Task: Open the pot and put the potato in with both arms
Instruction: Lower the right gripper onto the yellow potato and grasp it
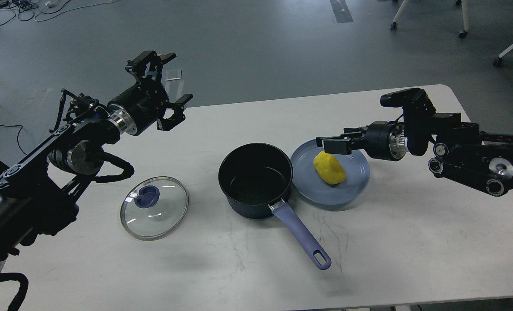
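Nearest, the pot (255, 179) sat uncovered, handle pointing toward the camera and right; beside it the potato (329, 167) lay lengthwise on the plate (356, 183), left gripper (170, 90) spread, right gripper (332, 144) open empty above the potato

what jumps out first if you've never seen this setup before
The bright yellow potato stands out most, lying on a blue-grey plate right of centre, with the right pincer hovering just over it. Beside the plate sits the open dark pot, its lavender handle pointing toward the viewer. Its glass lid lies flat on the table to the left, below the raised, open left pincer.
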Action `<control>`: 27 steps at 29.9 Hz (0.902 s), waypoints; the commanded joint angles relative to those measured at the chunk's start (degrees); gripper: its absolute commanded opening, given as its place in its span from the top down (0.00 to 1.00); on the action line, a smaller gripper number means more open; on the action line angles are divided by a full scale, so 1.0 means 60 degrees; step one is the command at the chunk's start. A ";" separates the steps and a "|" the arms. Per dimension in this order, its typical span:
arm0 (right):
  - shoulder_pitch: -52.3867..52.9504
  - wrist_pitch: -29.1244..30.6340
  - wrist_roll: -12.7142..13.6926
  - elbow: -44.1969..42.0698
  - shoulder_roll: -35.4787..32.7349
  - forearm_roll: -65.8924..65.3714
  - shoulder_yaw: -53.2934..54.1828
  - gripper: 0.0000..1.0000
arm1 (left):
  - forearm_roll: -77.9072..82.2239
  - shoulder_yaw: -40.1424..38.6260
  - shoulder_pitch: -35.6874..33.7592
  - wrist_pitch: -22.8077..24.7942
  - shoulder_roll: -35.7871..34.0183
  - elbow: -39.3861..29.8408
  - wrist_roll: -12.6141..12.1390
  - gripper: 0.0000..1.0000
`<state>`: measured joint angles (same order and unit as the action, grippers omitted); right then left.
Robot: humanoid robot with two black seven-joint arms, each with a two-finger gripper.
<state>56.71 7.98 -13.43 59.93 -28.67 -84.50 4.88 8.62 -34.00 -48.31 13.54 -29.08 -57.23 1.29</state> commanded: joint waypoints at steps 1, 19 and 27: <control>0.0259 0.0003 -0.0090 -0.0100 0.0104 -0.0346 -0.0592 0.00 | 0.0000 0.0013 0.0024 -0.0015 -0.0001 0.0002 0.0223 0.01; 0.0143 -0.0012 -0.0149 -0.1258 0.1218 -0.0712 -0.1487 0.15 | 0.0220 -0.0002 0.0171 -0.0015 -0.0031 0.0002 0.0634 0.01; 0.0201 -0.0027 -0.0164 -0.1654 0.1365 -0.0859 -0.1838 0.57 | 0.0234 0.0013 0.0171 -0.0015 -0.0060 0.0002 0.0663 0.01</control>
<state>58.04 7.90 -14.42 50.34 -20.59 -89.62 -5.77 9.99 -33.94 -47.29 13.44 -29.43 -57.21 5.25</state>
